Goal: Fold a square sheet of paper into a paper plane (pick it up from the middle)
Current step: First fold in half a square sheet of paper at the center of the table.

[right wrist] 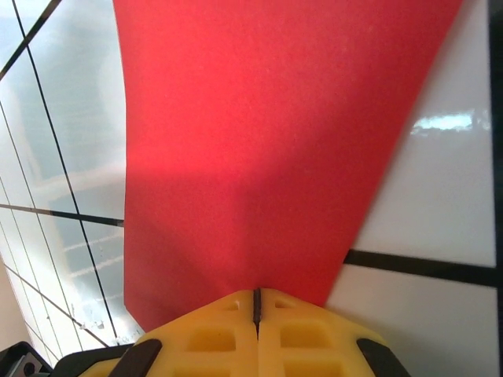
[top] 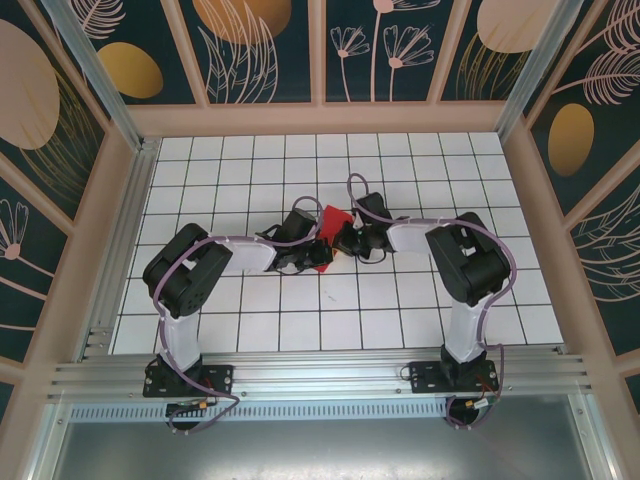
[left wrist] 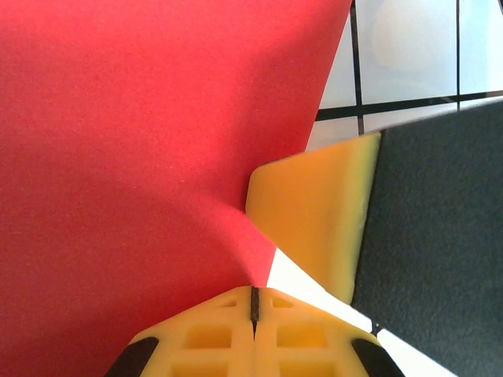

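Observation:
The red sheet of paper [top: 330, 228] is a creased shape held between both arms at the middle of the grid table. My left gripper [left wrist: 254, 292] is shut, its yellow jaws pressed together on the sheet's [left wrist: 141, 157] edge. The right gripper's yellow finger [left wrist: 314, 220] and black body stand just right of it. My right gripper [right wrist: 255, 294] is shut too, pinching the lower edge of the red sheet [right wrist: 267, 141], which stretches away from the jaws. From above, the left gripper [top: 318, 250] and right gripper [top: 340, 238] nearly meet at the paper.
The white grid table [top: 400, 300] is walled by patterned panels [top: 260, 50] at the back and sides. An aluminium rail [top: 320, 375] runs along the near edge, carrying both arm bases.

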Robot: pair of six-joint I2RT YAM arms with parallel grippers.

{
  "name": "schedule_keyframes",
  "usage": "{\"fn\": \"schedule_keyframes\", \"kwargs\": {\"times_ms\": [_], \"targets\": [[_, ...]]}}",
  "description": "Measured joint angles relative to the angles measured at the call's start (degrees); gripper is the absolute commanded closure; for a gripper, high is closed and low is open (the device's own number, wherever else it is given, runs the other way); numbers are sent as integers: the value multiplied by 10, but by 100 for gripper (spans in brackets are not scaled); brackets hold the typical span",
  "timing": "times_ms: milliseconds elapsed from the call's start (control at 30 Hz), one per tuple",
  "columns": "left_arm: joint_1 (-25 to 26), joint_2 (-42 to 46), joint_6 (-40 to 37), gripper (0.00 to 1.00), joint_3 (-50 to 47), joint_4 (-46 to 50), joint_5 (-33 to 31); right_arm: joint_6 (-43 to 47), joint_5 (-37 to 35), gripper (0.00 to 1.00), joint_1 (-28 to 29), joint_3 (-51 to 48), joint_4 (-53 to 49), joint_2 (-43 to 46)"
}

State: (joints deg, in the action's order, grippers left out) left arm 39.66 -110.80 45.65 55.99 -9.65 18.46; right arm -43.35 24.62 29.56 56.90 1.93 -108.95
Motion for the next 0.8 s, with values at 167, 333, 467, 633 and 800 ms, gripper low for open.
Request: {"fn": "schedule_keyframes", "kwargs": {"times_ms": [167,333,467,633,800], "targets": [[0,1,-10,100,-2,-2,-1,23,-6,92,-28,23,-9,-14],[0,3,-15,100,-12,-17,-1,44,29,92,-51,39,-14,-31],[0,7,-15,100,-25,-36,-1,57,53,92,-62,53,-27,-42],[0,10,-15,100,-35,-49,-2,75,45,91,-81,78,-33,-56],[0,12,-15,100,-38,-52,-4,93,36,91,-108,130,-53,-87]]}}
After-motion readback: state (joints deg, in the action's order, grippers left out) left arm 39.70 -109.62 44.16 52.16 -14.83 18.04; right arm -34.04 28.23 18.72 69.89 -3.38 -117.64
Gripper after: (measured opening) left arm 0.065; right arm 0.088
